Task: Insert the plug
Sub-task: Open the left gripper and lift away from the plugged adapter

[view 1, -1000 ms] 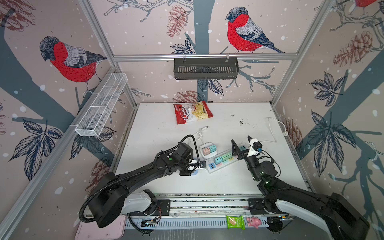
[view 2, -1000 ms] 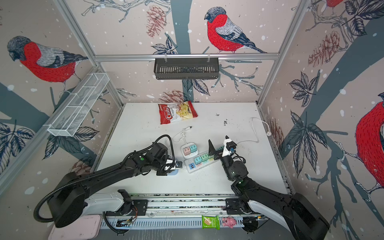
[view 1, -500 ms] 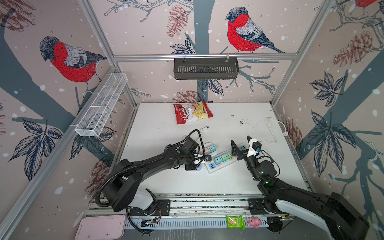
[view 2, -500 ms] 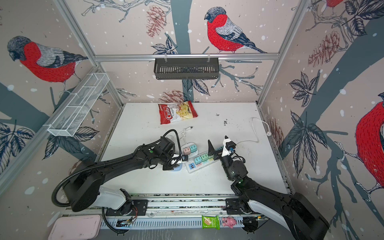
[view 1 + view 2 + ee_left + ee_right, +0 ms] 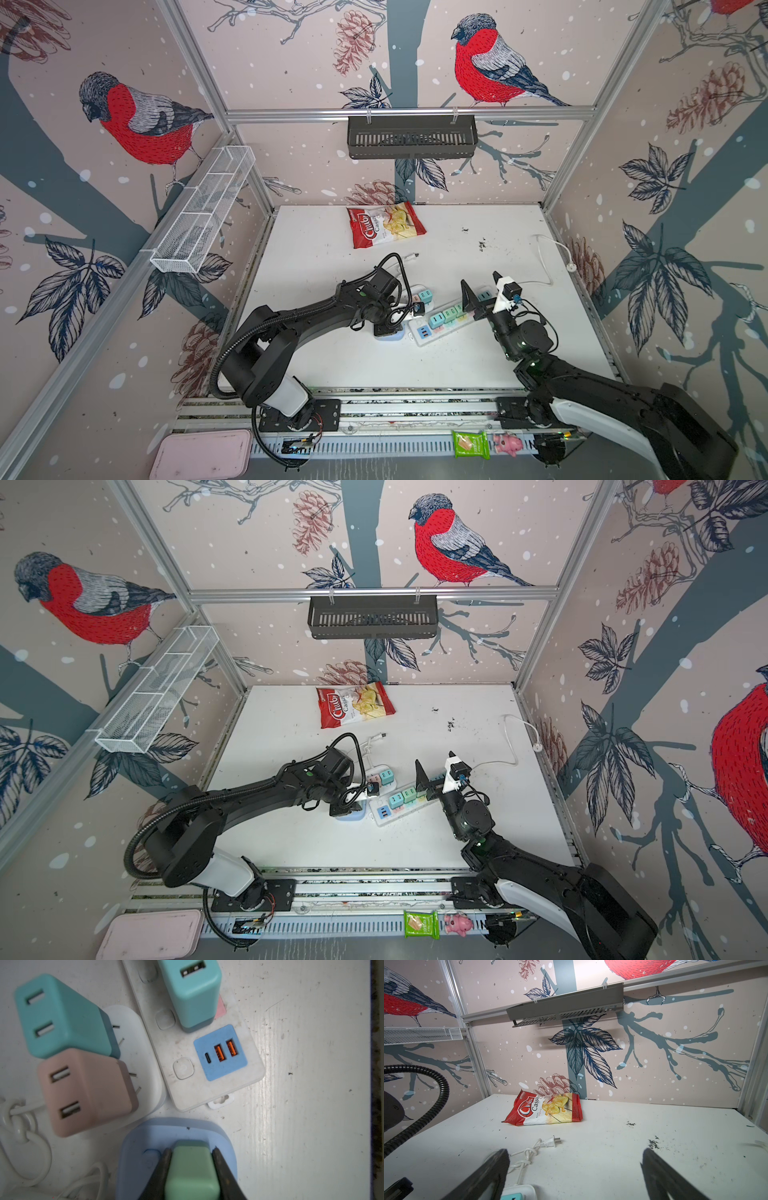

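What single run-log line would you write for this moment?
left fingers: shut on mint-green plastic plug | plug: at pale-blue rounded socket base, seating unclear | right fingers: open, empty

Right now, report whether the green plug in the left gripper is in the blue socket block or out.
Cannot tell if seated: the green plug meets the blue socket block, no prongs showing, left gripper clamping it.
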Tool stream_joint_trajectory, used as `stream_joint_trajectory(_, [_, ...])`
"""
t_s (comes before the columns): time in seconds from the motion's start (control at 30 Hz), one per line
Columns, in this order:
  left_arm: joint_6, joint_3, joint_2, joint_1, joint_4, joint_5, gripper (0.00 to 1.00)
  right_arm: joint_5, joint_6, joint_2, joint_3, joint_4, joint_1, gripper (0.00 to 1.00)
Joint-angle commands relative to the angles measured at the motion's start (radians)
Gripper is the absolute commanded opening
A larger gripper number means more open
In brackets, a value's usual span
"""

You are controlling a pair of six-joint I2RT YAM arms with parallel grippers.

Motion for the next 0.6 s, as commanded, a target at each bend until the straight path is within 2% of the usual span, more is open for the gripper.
stream_joint_trajectory(0.0, [0.036, 0.001, 0.035, 0.005, -0.229, -0.07, 0.11, -0.007, 0.011, 0.0, 0.008, 0.015, 0.0, 1.0])
stream_joint_trajectory(0.03, [0.037, 0.004, 0.032, 0.006, -0.229, -0.054, 0.28, -0.005, 0.011, 0.003, 0.007, 0.015, 0.0, 1.0])
stream_joint_trajectory(0.1, [0.037, 0.003, 0.02, 0.006, -0.222, -0.053, 0.44, -0.007, 0.008, 0.006, 0.012, 0.015, 0.001, 1.0])
stream_joint_trajectory(0.13, [0.039, 0.002, 0.011, 0.008, -0.219, -0.054, 0.92, -0.009, 0.006, 0.008, 0.014, 0.015, 0.0, 1.0])
stream_joint_trajectory(0.17, [0.039, 0.002, 0.002, 0.008, -0.216, -0.053, 0.98, -0.013, 0.003, 0.006, 0.016, 0.015, 0.0, 1.0])
stream_joint_trajectory(0.3, [0.036, 0.011, -0.054, 0.006, -0.199, -0.021, 0.99, 0.041, 0.036, -0.008, 0.027, 0.004, -0.004, 1.0])
stream_joint_trajectory(0.4, [0.011, 0.027, -0.11, 0.007, -0.176, -0.003, 0.99, 0.11, 0.099, -0.042, 0.072, -0.105, -0.017, 1.0])
stream_joint_trajectory(0.57, [-0.09, 0.015, -0.291, 0.009, -0.042, 0.001, 0.99, 0.145, 0.112, -0.101, 0.11, -0.207, -0.056, 1.0])
